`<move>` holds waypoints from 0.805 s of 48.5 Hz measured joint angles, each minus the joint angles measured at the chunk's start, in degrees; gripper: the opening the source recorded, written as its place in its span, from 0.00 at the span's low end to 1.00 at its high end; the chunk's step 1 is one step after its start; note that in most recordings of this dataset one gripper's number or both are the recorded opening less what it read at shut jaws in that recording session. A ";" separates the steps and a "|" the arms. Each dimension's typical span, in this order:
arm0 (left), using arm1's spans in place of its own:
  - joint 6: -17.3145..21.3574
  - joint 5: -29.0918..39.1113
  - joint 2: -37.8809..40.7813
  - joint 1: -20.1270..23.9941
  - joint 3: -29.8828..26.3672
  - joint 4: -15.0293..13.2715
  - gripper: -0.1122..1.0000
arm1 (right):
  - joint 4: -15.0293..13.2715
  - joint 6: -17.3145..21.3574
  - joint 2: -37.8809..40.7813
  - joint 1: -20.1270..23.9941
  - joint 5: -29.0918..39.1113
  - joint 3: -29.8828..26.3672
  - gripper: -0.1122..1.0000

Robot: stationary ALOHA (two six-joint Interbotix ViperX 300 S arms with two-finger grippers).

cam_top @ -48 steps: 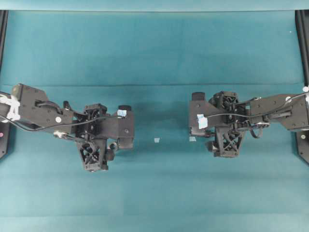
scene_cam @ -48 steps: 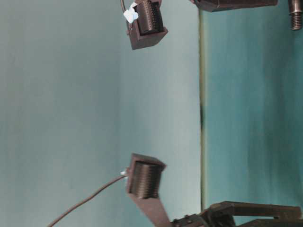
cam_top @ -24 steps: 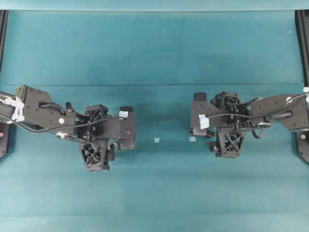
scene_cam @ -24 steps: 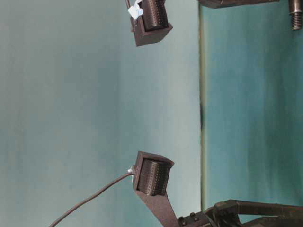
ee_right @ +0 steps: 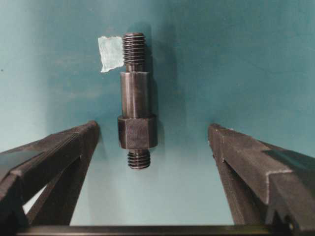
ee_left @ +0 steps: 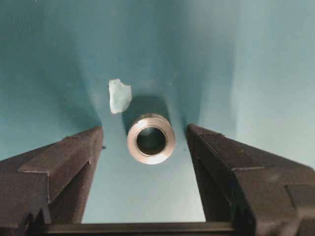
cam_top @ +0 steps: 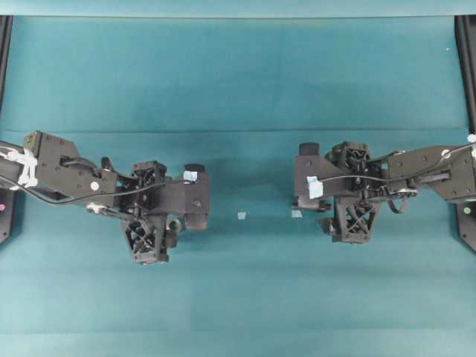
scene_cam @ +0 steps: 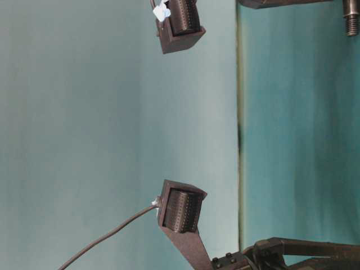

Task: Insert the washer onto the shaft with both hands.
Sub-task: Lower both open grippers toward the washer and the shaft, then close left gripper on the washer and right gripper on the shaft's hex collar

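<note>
**A:** Start with the big picture. Where do my arms stand over the table?

**B:** My left gripper hangs over the left half of the green surface, my right gripper over the right half, well apart, with two scraps of tape on the bare stretch between them. Both sets of jaws are spread wide, and neither pinches anything

**A:** And the shaft?

**B:** It lies flat under my right wrist, in the gap between the right jaws, touching neither. Its long axis runs straight away from me, along the line of the jaws, so the jaws close across it. A short threaded stub sits nearest, then the hex collar, then the smooth barrel, then the threaded tip far out, just beside a pale tape scrap

**A:** The washer?

**B:** It lies under my left wrist, centred between the left jaws with clear table on either side, its hole toward the camera. Another tape scrap lies just beyond it, up and to the left

**A:** So which arm takes what?

**B:** Left is nearer the washer, right nearer the shaft. I judge each one needs only to come down and close; the squeeze should land on the shaft's barrel or collar, not the threads
</note>
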 measured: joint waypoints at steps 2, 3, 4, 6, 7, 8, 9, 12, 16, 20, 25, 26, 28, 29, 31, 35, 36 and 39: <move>0.00 0.00 0.00 -0.18 0.00 0.00 0.77 | 0.00 -0.09 0.00 0.00 0.09 0.00 0.87; 0.00 0.00 0.00 -0.18 0.00 0.00 0.77 | 0.00 0.00 0.00 0.09 0.09 0.00 0.87; 0.00 0.00 0.00 -0.18 0.00 0.00 0.77 | 0.09 0.00 0.00 0.09 0.09 0.00 0.87; 0.00 0.00 0.00 -0.18 0.00 0.00 0.77 | 0.09 -0.09 0.00 0.09 0.09 0.00 0.87; 0.00 0.00 0.00 0.00 0.00 0.00 0.77 | 0.09 -0.09 0.00 0.00 0.09 0.00 0.87; 0.00 0.00 0.00 -0.18 0.00 0.00 0.77 | 0.09 0.00 0.00 0.00 0.09 0.00 0.87; 0.00 0.00 0.00 0.00 0.00 0.00 0.77 | 0.09 -0.09 0.00 0.09 0.09 0.00 0.87; 0.00 0.00 0.00 0.00 0.00 0.00 0.77 | 0.09 -0.09 0.00 0.09 0.09 0.00 0.87; 0.00 0.00 0.00 0.00 0.00 0.00 0.77 | 0.09 -0.09 0.00 0.09 0.18 0.09 0.87; 0.00 0.00 0.00 -0.18 0.00 0.00 0.77 | 0.09 0.00 0.09 0.09 0.18 0.00 0.87; 0.00 0.00 0.00 -0.18 0.00 0.00 0.77 | 0.09 -0.09 0.09 0.09 0.18 0.00 0.87; -0.09 -0.09 0.00 0.00 0.00 0.00 0.77 | 0.18 -0.09 0.18 0.09 0.18 0.00 0.87; -0.18 0.00 0.00 0.00 0.00 0.00 0.77 | 0.18 0.00 0.18 0.00 0.18 0.00 0.87; -0.18 0.00 0.00 -0.18 0.00 0.00 0.77 | 0.26 0.00 0.18 0.09 0.09 0.09 0.87; -0.18 0.00 0.00 0.00 0.00 0.00 0.76 | 0.26 0.00 0.18 0.09 0.09 0.00 0.87; -0.18 0.00 0.00 -0.18 0.00 0.00 0.77 | 0.35 0.00 0.26 0.09 0.09 0.00 0.87; -0.18 0.00 0.00 -0.26 0.00 0.00 0.76 | 0.35 -0.09 0.26 0.00 0.09 0.00 0.87; -0.18 0.00 0.00 -0.26 0.00 0.00 0.76 | 0.35 0.00 0.35 0.09 0.09 0.00 0.86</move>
